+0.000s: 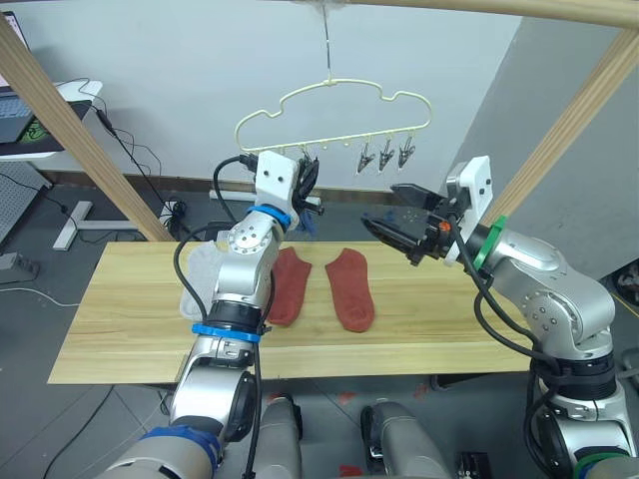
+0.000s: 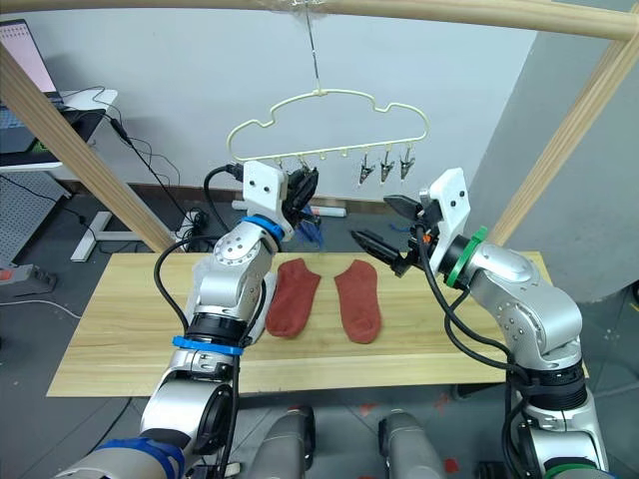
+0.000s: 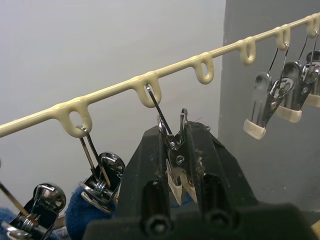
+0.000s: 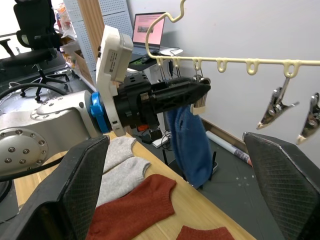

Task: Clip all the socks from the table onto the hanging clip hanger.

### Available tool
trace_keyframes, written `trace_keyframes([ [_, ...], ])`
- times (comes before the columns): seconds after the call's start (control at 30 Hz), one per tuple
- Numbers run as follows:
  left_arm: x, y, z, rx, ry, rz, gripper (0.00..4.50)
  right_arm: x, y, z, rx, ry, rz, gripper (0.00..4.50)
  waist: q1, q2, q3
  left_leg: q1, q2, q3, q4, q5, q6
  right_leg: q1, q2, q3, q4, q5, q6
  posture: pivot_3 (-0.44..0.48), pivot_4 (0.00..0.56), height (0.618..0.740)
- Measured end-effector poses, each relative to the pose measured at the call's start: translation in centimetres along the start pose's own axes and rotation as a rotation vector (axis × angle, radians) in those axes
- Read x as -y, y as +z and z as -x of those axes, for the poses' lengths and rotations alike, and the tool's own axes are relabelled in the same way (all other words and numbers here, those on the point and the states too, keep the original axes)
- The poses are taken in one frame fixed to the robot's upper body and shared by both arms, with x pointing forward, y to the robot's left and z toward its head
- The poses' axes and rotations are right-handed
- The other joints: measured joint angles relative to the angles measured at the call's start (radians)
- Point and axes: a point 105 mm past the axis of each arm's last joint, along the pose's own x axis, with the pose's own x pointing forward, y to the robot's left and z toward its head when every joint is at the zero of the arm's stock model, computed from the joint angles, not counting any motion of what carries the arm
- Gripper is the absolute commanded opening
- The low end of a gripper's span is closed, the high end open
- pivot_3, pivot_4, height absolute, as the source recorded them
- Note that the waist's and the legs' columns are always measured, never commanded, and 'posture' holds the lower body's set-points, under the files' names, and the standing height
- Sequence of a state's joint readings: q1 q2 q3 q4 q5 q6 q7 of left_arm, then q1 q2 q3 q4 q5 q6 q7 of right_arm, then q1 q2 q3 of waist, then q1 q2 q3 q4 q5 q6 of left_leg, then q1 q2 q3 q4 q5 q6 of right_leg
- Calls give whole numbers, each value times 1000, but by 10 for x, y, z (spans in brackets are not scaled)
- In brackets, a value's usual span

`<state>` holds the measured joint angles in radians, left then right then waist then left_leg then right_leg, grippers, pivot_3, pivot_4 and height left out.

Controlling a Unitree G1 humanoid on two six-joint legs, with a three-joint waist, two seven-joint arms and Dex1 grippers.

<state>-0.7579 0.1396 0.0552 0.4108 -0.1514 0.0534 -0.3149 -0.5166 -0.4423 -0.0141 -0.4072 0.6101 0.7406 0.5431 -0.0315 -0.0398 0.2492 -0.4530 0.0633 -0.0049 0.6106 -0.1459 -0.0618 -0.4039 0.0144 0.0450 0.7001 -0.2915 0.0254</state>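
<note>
Squeezing a metal clip on the clip hanger, left gripper half-hiding blue socks; right gripper spread empty.

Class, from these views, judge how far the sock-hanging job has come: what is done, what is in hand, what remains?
Done: blue socks hang clipped on the clip hanger. In hand: the left end effector is shut on a clip; the right end effector hangs open and empty. Left: two rust red socks and light grey socks lie on the table, and three clips are free.
</note>
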Motion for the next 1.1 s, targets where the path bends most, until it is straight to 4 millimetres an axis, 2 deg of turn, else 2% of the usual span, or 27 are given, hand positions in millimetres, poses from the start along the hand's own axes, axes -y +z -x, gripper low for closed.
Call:
trace_keyframes([
  [0.1,1,-1,-2,-2,-2,5,2411,0,0,0,1,0,1,4500,0,0,0,0,0,0,0,0,0,0,0,0,0,0,0,-52,180,740],
  [0.13,1,-1,-2,-3,-2,6,2566,0,0,0,1,0,1,4500,0,0,0,0,0,0,0,0,0,0,0,0,0,0,0,-52,180,740],
  [0.53,1,-4,-6,-12,-4,10,2566,1,1,0,0,-8,3,4500,-1,0,0,0,0,0,0,0,0,0,0,0,0,0,0,-61,179,740],
  [0.63,2,-2,-7,-7,-5,13,1960,1,0,1,0,-14,3,4500,-1,0,0,0,0,0,0,0,0,0,0,0,0,0,0,-62,180,740],
  [0.77,1,-2,-7,-3,1,32,807,2,-1,1,-3,-18,-1,4500,-1,0,0,0,0,0,0,0,0,0,0,0,0,0,0,-62,183,740],
  [0.83,0,-1,-7,0,4,38,409,2,-1,1,-4,-21,-2,4500,-1,0,0,0,0,0,0,0,0,0,0,0,0,0,0,-62,184,740],
  [1.1,0,-2,-7,-7,4,56,323,1,-3,2,-6,-23,-7,4500,-1,0,0,0,0,0,0,0,0,0,0,0,0,0,0,-56,188,740],
])
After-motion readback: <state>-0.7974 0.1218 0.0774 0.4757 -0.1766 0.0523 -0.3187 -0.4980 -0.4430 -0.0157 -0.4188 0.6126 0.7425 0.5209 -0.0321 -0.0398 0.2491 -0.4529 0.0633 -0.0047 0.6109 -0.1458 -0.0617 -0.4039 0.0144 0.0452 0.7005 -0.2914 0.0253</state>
